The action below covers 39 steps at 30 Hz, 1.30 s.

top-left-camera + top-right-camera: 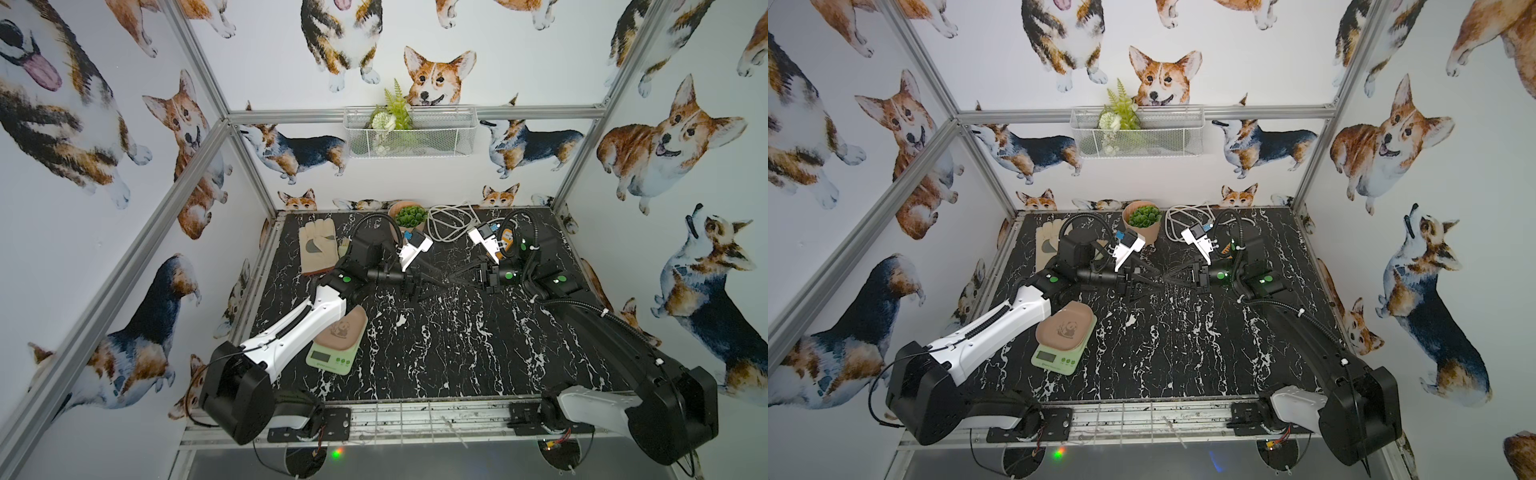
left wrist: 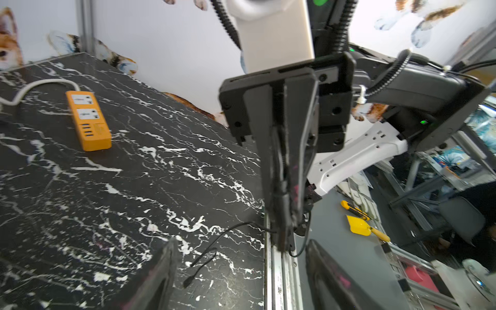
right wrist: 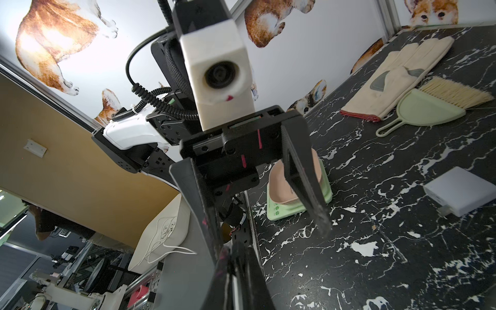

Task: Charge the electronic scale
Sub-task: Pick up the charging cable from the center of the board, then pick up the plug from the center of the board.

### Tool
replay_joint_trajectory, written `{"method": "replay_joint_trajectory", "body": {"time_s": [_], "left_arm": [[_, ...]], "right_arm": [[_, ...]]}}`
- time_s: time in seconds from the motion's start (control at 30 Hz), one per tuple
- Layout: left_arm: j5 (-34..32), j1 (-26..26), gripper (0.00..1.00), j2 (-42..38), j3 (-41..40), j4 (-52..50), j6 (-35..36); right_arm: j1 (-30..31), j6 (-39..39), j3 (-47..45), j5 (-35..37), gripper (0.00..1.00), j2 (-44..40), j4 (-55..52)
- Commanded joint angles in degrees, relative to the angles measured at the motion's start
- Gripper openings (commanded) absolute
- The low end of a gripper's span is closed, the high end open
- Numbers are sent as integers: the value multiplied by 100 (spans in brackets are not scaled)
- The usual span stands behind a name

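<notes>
Mid-table, over the black marble table (image 1: 457,353), L gripper (image 1: 434,286) and R gripper (image 1: 455,277) sit nose to nose, tips close together in both top views. L fingers (image 3: 303,182) are spread wide w/ nothing between them. R fingers (image 2: 281,174) are pressed together on a thin black cable (image 2: 241,223). It runs along them, leaves near the tips and curls down, plug end loose by the marble; can't tell if it touches.

Scale (image 1: 338,343) is at the near-left of the table, well apart from both grippers and partly under my L forearm in the top views. Its pale-green base lies flat, display toward the near edge, and the pinkish tray (image 1: 1065,328) w/ panda print sits on top.

Orange power strip (image 2: 88,123) lies far right w/ a white cord (image 2: 40,86) leading off it, mostly hidden behind the R arm from above. White charger block (image 3: 461,196) lies flat on the marble, apart from the scale. Glove (image 1: 318,245) is far-left, w/ a green dustpan (image 3: 429,112) and brush (image 3: 456,94) just beside it. Potted plant (image 1: 409,218) stands at the back edge, approx centre.
</notes>
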Motion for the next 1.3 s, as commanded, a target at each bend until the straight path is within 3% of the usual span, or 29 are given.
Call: {"method": "replay_joint_trajectory", "body": {"time_s": [0.0,0.2,0.3,0.4,0.63,0.9,1.07,1.27], "left_arm": [[-1297,68,80,-110,-106,-176,-7],[-4701,86,78,227,11,-961,-585],[-5733,96,78,519,155,-1241,-1033],[-6360,95,77,948,410,-1573,-1409],[-6562,-5,75,2296,1134,-2181,-1932],[-6551,-125,76,3253,1712,-2437,-2012],[-6861,-129,81,3782,2136,-2858,-2037],[-6663,-107,91,4025,2202,-2761,-1984]], "right_arm": [[-205,-208,-39,551,0,-131,-289],[-704,238,-328,1787,0,-571,-490],[-708,419,-468,2399,0,-761,-623],[-713,656,-700,2866,0,-962,-641],[-713,1102,-1070,3364,0,-1197,-415],[-714,1174,-979,3312,0,-984,-468],[-714,1086,-945,3115,0,-932,-503],[-723,1000,-908,2962,0,-897,-593]]}}
